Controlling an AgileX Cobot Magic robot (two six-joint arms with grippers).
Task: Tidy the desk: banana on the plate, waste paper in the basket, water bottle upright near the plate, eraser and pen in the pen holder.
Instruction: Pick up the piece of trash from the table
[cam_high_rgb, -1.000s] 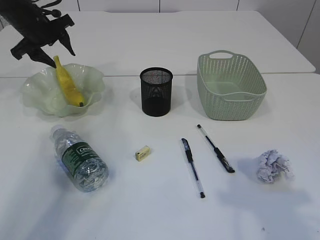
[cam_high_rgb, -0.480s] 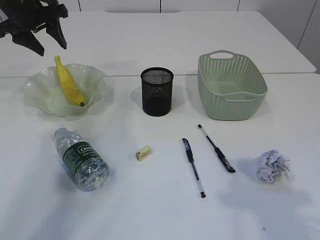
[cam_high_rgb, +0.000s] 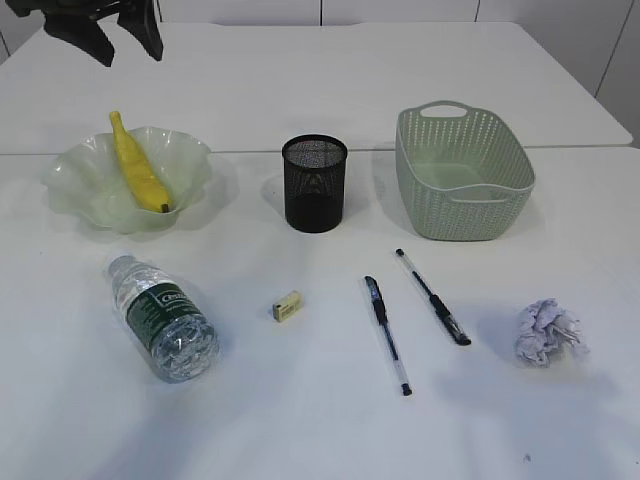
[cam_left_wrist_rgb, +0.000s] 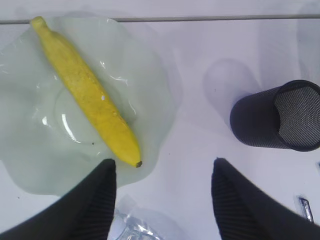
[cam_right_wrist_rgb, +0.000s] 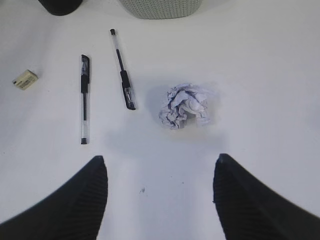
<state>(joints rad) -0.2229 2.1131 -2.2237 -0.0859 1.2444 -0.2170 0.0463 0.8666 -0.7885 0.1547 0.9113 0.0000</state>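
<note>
While the left gripper (cam_high_rgb: 105, 35) hung high at the exterior view's top-left corner, seemingly holding nothing, the banana (cam_high_rgb: 138, 172) lay in the plate (cam_high_rgb: 75, 185), with the water bottle (cam_high_rgb: 165, 320) on its side and the eraser (cam_high_rgb: 286, 305) on the desk (cam_high_rgb: 300, 420). From the left wrist, its fingers (cam_left_wrist_rgb: 97, 200) stood apart above the plate's edge, near the pen holder (cam_left_wrist_rgb: 277, 122). From the right wrist, the right gripper (cam_right_wrist_rgb: 159, 200) stood spread and empty over the waste paper (cam_right_wrist_rgb: 184, 106), two pens (cam_right_wrist_rgb: 84, 97) alongside, the basket (cam_right_wrist_rgb: 160, 7) beyond.
</note>
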